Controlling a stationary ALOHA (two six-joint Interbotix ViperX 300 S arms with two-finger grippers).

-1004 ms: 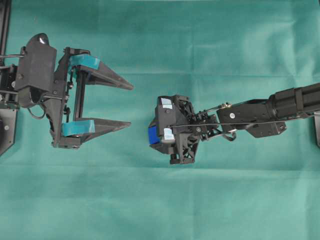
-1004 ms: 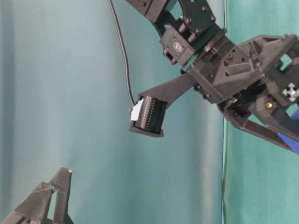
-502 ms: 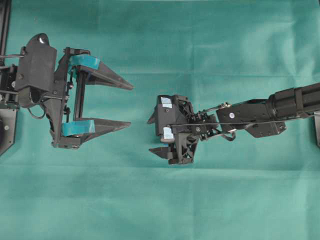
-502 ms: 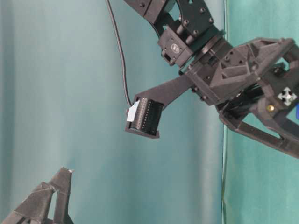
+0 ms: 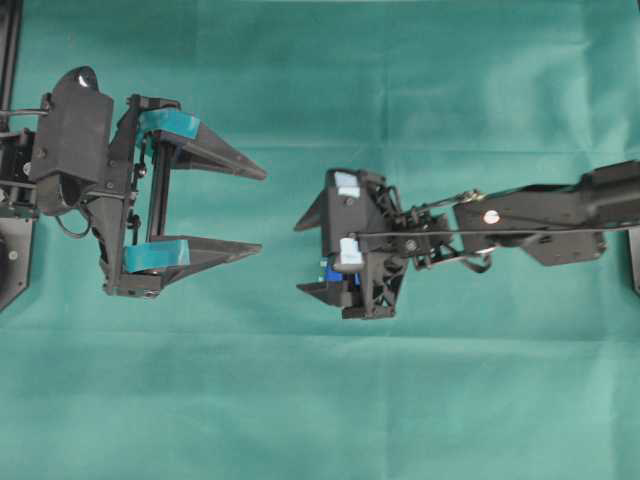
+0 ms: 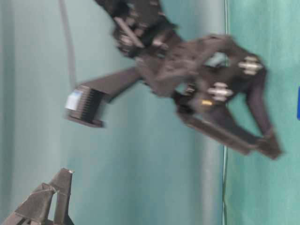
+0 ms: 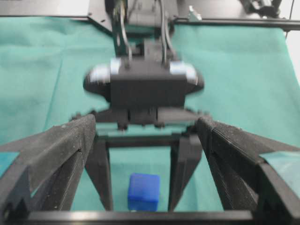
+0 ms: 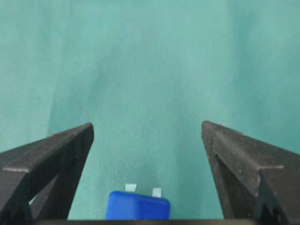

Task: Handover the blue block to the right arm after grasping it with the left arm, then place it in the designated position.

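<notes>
Blue block on the cloth, both grippers spread wide and empty
Left gripper (image 5: pixel 255 208), teal-taped fingers splayed, holds nothing, well apart from the block. Blue block (image 7: pixel 144 191) lies free on the green cloth (image 5: pixel 320 80) between the parted plain black fingers (image 8: pixel 47 154) of the right gripper (image 5: pixel 310 255), touching neither; two small white marks (image 8: pixel 131 187) show just beyond it

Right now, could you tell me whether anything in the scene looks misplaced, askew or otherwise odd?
Nothing stands out. The blue block sits flat on the green cloth between the open fingers of the right gripper, touching neither, with two small white marks showing just past it. The left gripper hangs open, well apart.
</notes>
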